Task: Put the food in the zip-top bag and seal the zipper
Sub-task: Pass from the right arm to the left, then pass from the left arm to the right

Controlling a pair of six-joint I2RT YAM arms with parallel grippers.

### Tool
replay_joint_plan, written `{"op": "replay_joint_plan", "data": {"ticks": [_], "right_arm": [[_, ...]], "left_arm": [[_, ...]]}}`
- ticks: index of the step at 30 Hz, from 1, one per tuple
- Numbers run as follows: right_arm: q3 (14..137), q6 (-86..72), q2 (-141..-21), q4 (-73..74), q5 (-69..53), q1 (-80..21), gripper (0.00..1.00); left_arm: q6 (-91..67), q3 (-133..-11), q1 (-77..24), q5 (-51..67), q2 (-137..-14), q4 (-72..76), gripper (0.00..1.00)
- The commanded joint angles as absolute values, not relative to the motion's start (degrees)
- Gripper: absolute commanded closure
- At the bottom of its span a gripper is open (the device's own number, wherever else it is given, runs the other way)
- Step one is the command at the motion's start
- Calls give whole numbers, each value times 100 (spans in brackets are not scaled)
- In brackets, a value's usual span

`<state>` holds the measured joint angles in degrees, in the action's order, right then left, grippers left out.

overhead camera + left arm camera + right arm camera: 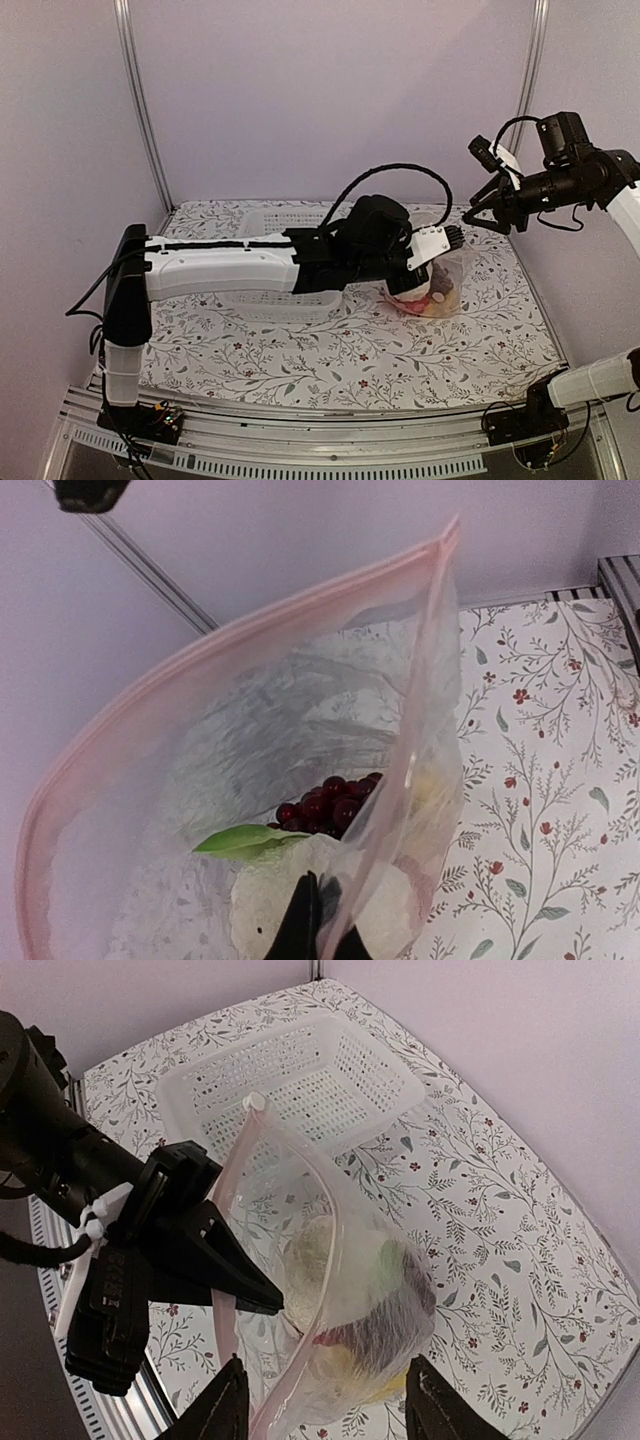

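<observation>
Loading looked done: food [330, 802] inside bag [375, 1280], held upright over table [300, 360] by left tool [270, 1303], clamped on rim. Mouth gaped, zipper [180, 665] unsealed. Overhead, right tool [326, 1365] apart, empty. Next: pinch zipper end, press along strip.

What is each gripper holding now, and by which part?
The left gripper pinches the zip-top bag by one side of its mouth, near the zipper. The right gripper, open, holds nothing.
</observation>
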<state>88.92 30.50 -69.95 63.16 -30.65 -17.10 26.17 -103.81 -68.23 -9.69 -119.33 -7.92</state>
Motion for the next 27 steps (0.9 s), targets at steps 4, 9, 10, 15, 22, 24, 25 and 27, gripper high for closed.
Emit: {"op": "replay_joint_plan", "data": {"ticks": [4, 9, 10, 15, 22, 24, 25, 27], "right_arm": [[8637, 3271, -6811, 6680, -2962, -1622, 39], [8373, 3423, -6675, 6656, -2972, -1618, 34], [8313, 3440, -6672, 6636, -2971, -1620, 34], [8203, 3555, -6702, 6675, -3174, -1622, 35], [7828, 3374, -6744, 5988, -2883, -1621, 49], [7776, 3322, -6775, 5824, -2944, -1621, 53], [7759, 3294, -6780, 5736, -2960, -1621, 56], [7731, 3243, -6787, 5564, -2962, -1626, 60]], "left_arm": [[2334, -10246, -6628, -686, -11484, -195, 100], [2279, -10269, -6558, -544, -11500, -90, 100], [2274, -10278, -6547, -517, -11512, -93, 100], [2224, -10329, -6488, -429, -11538, -97, 100], [2156, -10427, -6434, -292, -11595, 137, 97], [2143, -10485, -6421, -269, -11618, 96, 97], [2144, -10504, -6404, -257, -11626, 77, 96], [2121, -10532, -6384, -235, -11638, 55, 95]]}}
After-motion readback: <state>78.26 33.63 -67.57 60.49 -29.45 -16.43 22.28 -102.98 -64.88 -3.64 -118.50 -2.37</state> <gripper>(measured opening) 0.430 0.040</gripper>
